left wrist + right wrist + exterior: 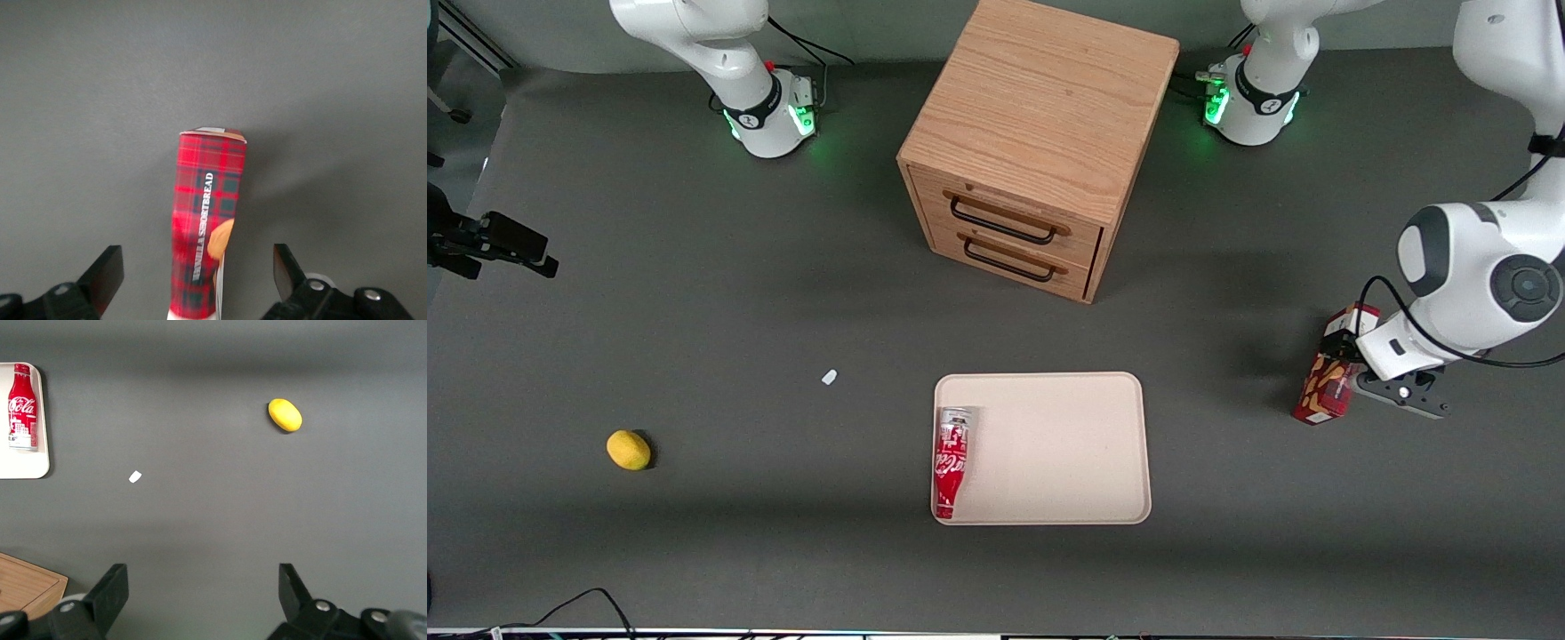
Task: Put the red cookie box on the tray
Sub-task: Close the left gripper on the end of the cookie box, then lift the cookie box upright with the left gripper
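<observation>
1. The red cookie box [1327,380] stands on end on the dark table toward the working arm's end, well apart from the tray [1067,444].
2. The left arm's gripper [1352,378] sits at the box; in the wrist view its two fingers [107,270] stand spread wide, one on either side of the red cookie box [207,230], with grey table showing in each gap and neither finger touching the carton.
3. The carton's tartan face carries white lettering and a tan cookie picture, and its pale end panel faces away from the wrist camera.
4. The tray lies flat near the middle of the table, nearer the front camera than the wooden drawer cabinet [1040,142].
5. A red Coca-Cola bottle [951,462] lies on its side in the tray, along the rim toward the parked arm's end.
6. A yellow lemon [629,450] rests on the table toward the parked arm's end, and a small white scrap [829,378] lies between it and the tray.
</observation>
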Motion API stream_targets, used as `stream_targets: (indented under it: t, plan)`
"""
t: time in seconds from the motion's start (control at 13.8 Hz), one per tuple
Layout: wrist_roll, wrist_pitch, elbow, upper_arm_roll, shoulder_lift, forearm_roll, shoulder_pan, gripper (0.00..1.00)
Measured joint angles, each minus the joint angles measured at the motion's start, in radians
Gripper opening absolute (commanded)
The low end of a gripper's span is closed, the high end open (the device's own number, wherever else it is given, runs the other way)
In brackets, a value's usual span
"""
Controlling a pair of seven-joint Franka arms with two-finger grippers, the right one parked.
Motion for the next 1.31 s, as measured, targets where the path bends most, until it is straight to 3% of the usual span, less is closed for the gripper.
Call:
stream_targets:
  t: [0.15, 0.22, 0.44, 0.58, 1.09, 1.31]
  plan:
    - [0.011, 0.044, -0.024, 0.005, 0.033, 0.0, 0.0, 1.0]
    - [0.018, 0.049, -0.026, 0.005, 0.043, 0.0, 0.0, 0.92]
    - [0.023, 0.049, -0.026, 0.014, 0.054, 0.001, 0.0, 0.31]
    - [0.024, 0.046, -0.028, 0.017, 0.054, 0.001, 0.0, 0.0]
    - [0.024, 0.039, -0.03, 0.018, 0.054, -0.001, 0.0, 0.0]
    - [0.008, -0.042, 0.016, 0.017, 0.049, -0.002, 0.0, 0.0]
